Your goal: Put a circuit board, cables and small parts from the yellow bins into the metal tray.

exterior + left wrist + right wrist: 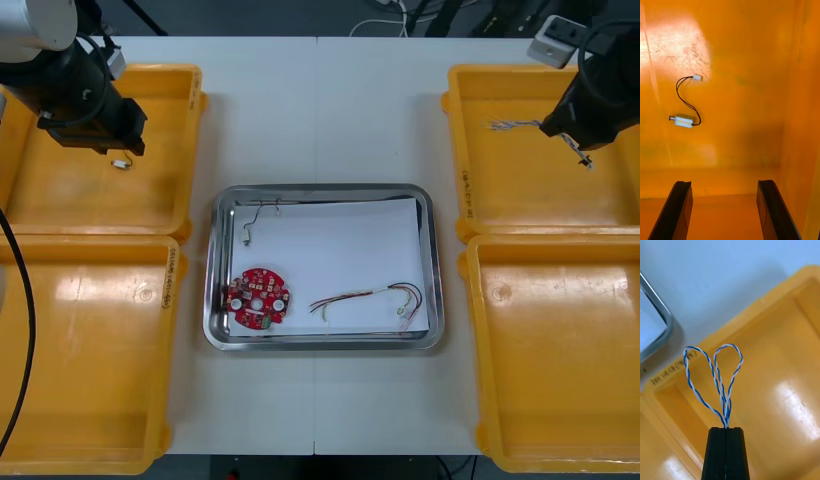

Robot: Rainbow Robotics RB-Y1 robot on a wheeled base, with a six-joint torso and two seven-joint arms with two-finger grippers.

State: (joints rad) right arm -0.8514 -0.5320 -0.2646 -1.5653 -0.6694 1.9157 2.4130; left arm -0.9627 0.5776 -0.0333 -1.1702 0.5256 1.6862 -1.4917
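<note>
Over the tabletop's (320,110) far right bin (520,200), with the tray (325,192) to its near left, the right hand (726,429) pinches the looped blue-white cable (725,412). The left hand (723,183), spread wide and empty, hovers over a small part (684,120) in the far left bin (100,190)

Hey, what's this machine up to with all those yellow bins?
A two-armed robot is gathering parts into the metal tray. Its right gripper, above the far right bin, is shut on a twisted blue and white cable. Its left gripper hangs open over the far left bin, where a small metal part lies untouched. The tray already holds a red circuit board, a small metal part with a thin wire and a red and yellow cable.
</note>
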